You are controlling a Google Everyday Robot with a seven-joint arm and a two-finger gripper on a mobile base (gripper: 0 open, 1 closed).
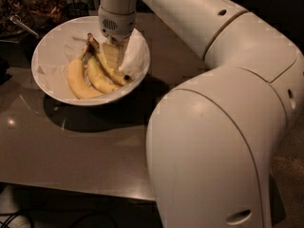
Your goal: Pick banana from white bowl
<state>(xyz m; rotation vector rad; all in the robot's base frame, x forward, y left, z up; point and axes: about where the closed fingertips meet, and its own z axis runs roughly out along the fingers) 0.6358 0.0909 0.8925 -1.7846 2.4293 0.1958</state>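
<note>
The white bowl (47,46) stands on the table at the upper left, lined with white paper. Three bananas lie in it side by side. The banana (117,75) is the slim curved one on the right, with a brown stem pointing to the back and a blackish tip near the bowl's right wall. My gripper (113,56) reaches straight down from the wrist into the bowl and sits just behind and to the right of this banana's middle.
A thicker pale banana (76,82) and a shorter one (100,80) lie left of the slim one. My bulky white arm (213,141) fills the right half of the view. The grey table (85,151) extends forward. Dark clutter (28,8) sits behind the bowl.
</note>
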